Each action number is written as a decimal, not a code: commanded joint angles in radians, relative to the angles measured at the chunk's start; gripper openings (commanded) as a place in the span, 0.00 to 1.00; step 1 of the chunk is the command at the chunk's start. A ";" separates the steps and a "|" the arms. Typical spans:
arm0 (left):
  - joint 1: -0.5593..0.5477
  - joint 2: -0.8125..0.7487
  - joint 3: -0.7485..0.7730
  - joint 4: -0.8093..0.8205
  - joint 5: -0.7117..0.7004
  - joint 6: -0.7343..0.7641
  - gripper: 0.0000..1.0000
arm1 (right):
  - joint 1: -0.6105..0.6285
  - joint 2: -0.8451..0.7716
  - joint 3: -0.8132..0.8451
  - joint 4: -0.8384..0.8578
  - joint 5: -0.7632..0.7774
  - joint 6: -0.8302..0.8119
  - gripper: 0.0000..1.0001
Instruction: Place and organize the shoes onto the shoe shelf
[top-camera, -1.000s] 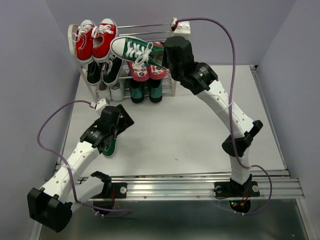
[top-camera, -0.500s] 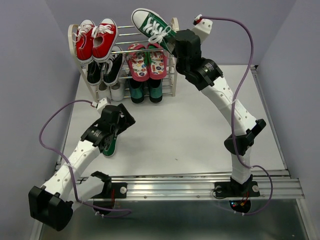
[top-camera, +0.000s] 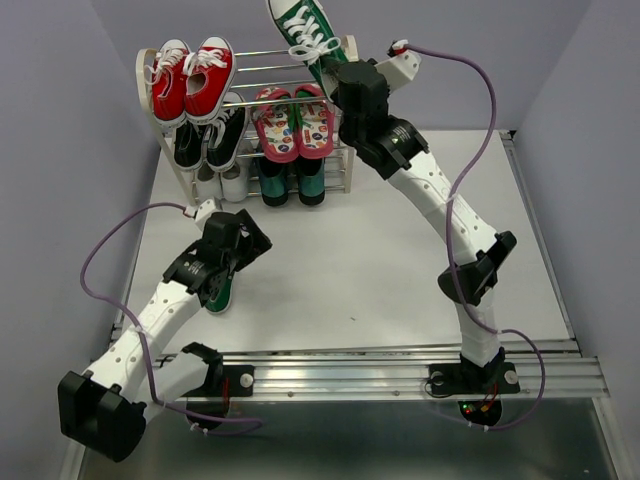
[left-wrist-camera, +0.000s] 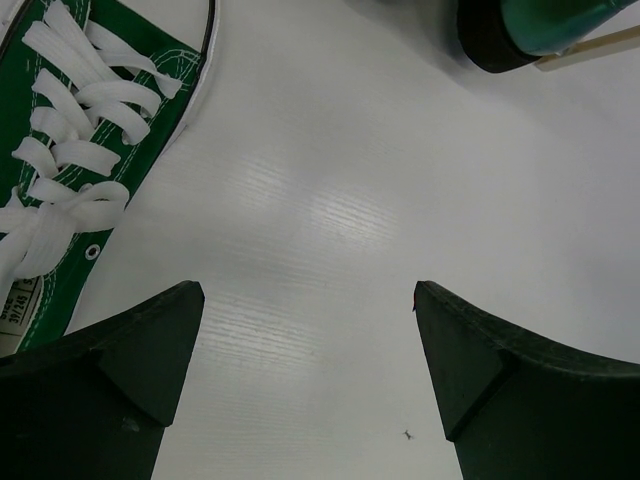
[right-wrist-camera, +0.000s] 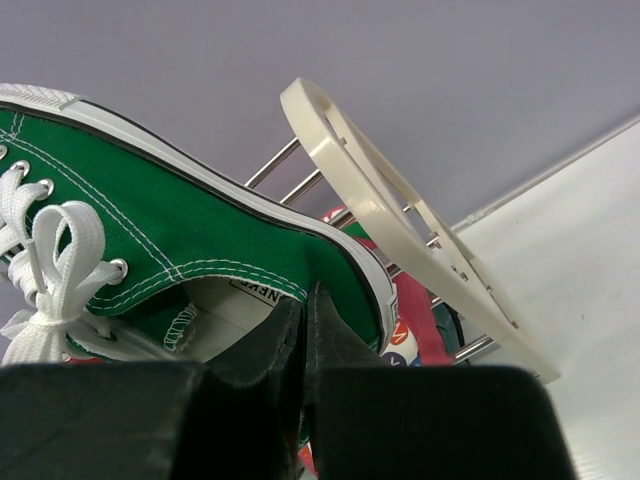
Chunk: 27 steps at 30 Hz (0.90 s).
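Observation:
My right gripper (top-camera: 337, 72) is shut on the heel collar of a green canvas sneaker (top-camera: 303, 32) with white laces, holding it tilted above the right end of the shoe shelf's (top-camera: 347, 47) top tier. The right wrist view shows the fingers (right-wrist-camera: 305, 318) pinching the heel edge of that sneaker (right-wrist-camera: 150, 215) beside the cream side frame (right-wrist-camera: 400, 225). The second green sneaker (top-camera: 222, 292) lies on the table, partly under my open, empty left gripper (top-camera: 228, 262). In the left wrist view it (left-wrist-camera: 70, 150) lies left of the gripper (left-wrist-camera: 310, 330). Pink-red flip-flops (top-camera: 295, 122) and dark green loafers (top-camera: 290, 182) sit on the shelf.
Red sneakers (top-camera: 190, 78) occupy the top tier's left half, and black sneakers (top-camera: 207, 140) sit below them. A loafer heel (left-wrist-camera: 530, 28) shows at the top right of the left wrist view. Purple walls stand close behind the shelf and at both sides.
My right arm has lifted the green sneaker from in front of the flip-flops up and back, over the shelf's top right. The left arm has not moved.

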 joint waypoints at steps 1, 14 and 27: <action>0.009 -0.034 -0.016 -0.009 -0.008 -0.014 0.99 | 0.000 -0.013 0.069 0.192 0.045 0.121 0.00; 0.009 -0.080 -0.023 -0.058 -0.035 -0.041 0.99 | 0.000 0.022 0.070 0.213 0.070 0.181 0.10; 0.009 -0.117 -0.025 -0.095 -0.066 -0.055 0.99 | 0.000 0.049 0.067 0.242 0.050 0.171 0.26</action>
